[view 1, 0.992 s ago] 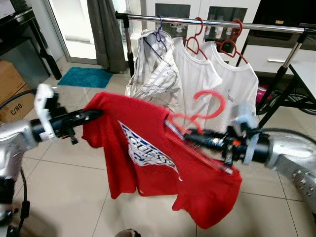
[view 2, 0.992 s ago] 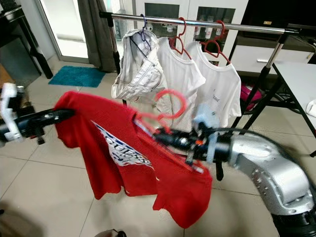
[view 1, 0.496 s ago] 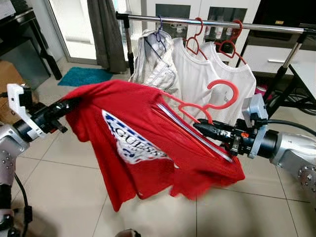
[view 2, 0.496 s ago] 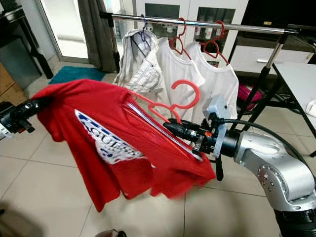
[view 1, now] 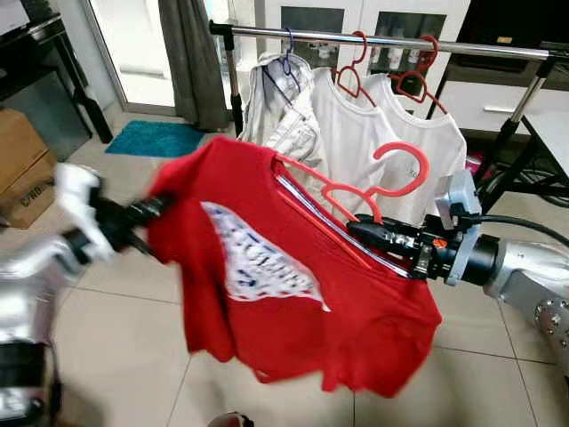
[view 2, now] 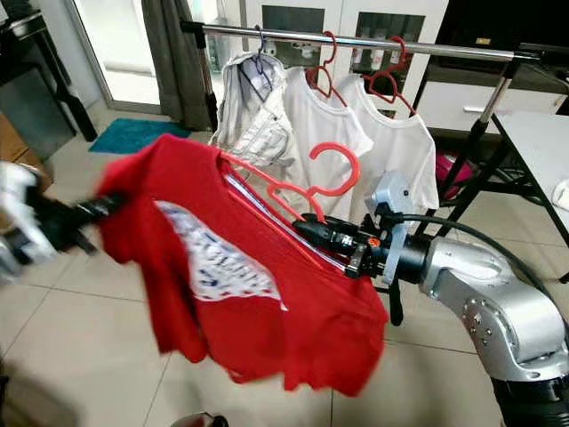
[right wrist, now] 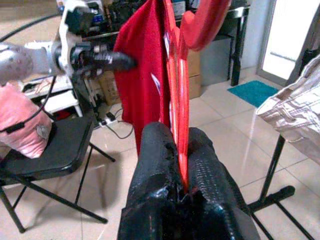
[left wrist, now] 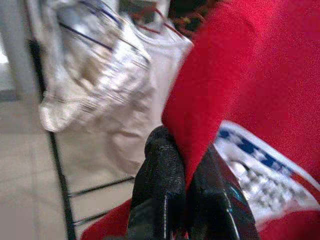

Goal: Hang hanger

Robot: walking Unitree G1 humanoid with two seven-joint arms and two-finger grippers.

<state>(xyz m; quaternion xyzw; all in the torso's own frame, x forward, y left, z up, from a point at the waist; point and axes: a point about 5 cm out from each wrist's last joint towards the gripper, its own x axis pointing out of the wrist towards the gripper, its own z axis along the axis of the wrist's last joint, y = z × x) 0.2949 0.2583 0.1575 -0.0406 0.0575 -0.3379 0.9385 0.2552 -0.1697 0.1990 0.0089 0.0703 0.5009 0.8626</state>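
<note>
A red T-shirt (view 1: 293, 267) with a white and blue print hangs on a red plastic hanger (view 1: 369, 182) held out in front of me. My right gripper (view 1: 360, 229) is shut on the hanger's upper part, just below the hook; the hook (view 2: 336, 169) points up. My left gripper (view 1: 156, 206) is shut on the shirt's left sleeve edge, holding it out to the left. The left wrist view has black fingers (left wrist: 160, 185) pinching red cloth (left wrist: 260, 75). In the right wrist view, fingers (right wrist: 155, 170) clamp the red hanger (right wrist: 180, 130).
A metal clothes rail (view 1: 382, 40) stands ahead, carrying a striped shirt (view 1: 280, 116) and two white T-shirts (view 1: 391, 133) on red hangers. A blue mat (view 1: 156, 138) lies on the tiled floor at left, beside cardboard boxes (view 1: 22, 173). A table edge (view 1: 551, 124) is at right.
My left arm has swung inward and to the right with the sleeve, so the shirt now hangs more bunched and steeper. The right gripper and the hanger stayed in place.
</note>
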